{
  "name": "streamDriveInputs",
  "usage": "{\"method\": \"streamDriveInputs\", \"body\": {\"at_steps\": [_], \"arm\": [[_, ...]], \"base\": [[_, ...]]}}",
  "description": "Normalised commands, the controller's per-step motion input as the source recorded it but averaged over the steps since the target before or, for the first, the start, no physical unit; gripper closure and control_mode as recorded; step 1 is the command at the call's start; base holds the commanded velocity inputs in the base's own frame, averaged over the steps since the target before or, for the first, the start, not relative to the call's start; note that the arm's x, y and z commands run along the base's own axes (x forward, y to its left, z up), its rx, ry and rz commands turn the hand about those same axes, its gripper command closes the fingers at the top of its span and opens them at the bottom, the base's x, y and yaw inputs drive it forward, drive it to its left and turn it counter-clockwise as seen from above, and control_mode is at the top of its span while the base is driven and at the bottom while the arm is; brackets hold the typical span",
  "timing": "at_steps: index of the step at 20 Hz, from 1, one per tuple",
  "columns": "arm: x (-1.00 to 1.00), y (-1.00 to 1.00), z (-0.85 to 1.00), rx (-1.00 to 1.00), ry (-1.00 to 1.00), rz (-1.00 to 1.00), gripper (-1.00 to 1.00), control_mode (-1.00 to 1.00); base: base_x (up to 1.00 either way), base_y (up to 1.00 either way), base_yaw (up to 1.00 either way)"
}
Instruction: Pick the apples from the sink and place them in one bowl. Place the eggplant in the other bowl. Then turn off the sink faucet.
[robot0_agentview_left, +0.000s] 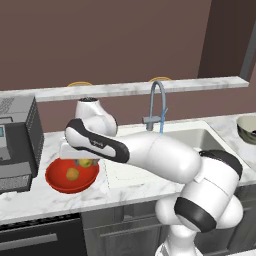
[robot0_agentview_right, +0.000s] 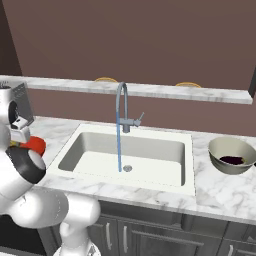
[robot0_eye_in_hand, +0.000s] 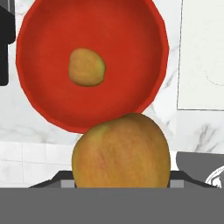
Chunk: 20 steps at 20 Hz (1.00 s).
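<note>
Gleaming yellow-orange apple above red bowl

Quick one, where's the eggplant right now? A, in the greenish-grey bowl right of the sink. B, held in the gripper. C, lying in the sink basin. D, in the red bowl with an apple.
A: the right base view shows a dark purple eggplant lying inside the greenish-grey bowl on the counter right of the sink, while the gripper holds an apple.
</note>
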Motion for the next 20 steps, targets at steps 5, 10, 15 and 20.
{"method": "streamDriveInputs", "body": {"at_steps": [5, 10, 15, 20], "arm": [[0.14, 0.00, -0.21, 0.00, -0.02, 0.00, 1.00, -1.00], [0.24, 0.00, -0.23, 0.00, -0.01, 0.01, 1.00, -1.00], [0.24, 0.00, -0.21, 0.00, -0.02, 0.03, 1.00, -1.00], [0.23, 0.02, -0.15, 0.00, 0.00, 0.03, 1.00, -1.00]], "base": [[0.00, 0.00, 0.00], [0.00, 0.00, 0.00], [0.00, 0.00, 0.00], [0.00, 0.00, 0.00]]}}
